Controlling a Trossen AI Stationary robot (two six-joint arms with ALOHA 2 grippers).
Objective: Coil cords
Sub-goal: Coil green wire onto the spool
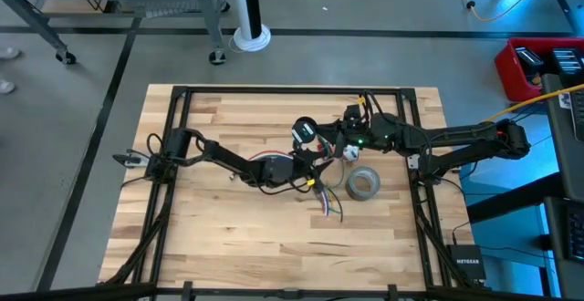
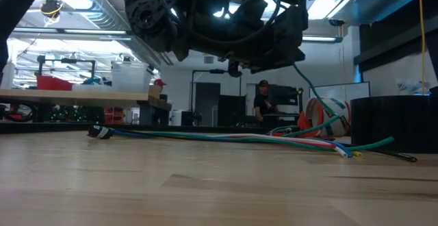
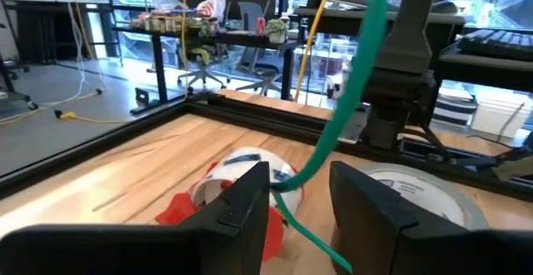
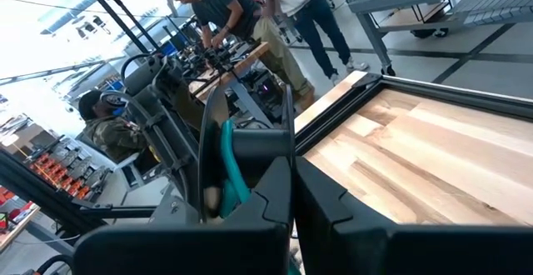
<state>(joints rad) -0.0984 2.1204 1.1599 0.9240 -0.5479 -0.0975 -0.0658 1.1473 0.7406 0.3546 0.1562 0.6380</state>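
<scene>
A green cord (image 3: 354, 92) rises from the table up to my right gripper (image 4: 293, 183), which is shut on the rim of a black spool above the table's middle (image 1: 349, 141). My left gripper (image 3: 304, 196) is open beside it (image 1: 315, 161), with one finger on either side of the cord's lower stretch; I cannot tell whether they touch it. The multicoloured bundle (image 2: 226, 137) lies stretched out flat on the table, below the grippers (image 1: 326, 196). A red-and-white piece (image 3: 241, 162) lies just past my left gripper's fingers. My right gripper holds the spool by its rim, and the green cord (image 4: 229, 171) runs over the spool beside its shut fingers; the fingers themselves hide the place of contact. The cord hangs below the gripper in a slack curve (image 2: 311, 92), and its lower part lies on the table (image 2: 373, 144).
A grey tape roll (image 1: 362, 183) lies flat close to the right of the bundle and shows in the left wrist view (image 3: 433, 192). A dark frame (image 1: 274, 89) runs round the wooden tabletop. People stand in the room beyond the table (image 4: 221, 12).
</scene>
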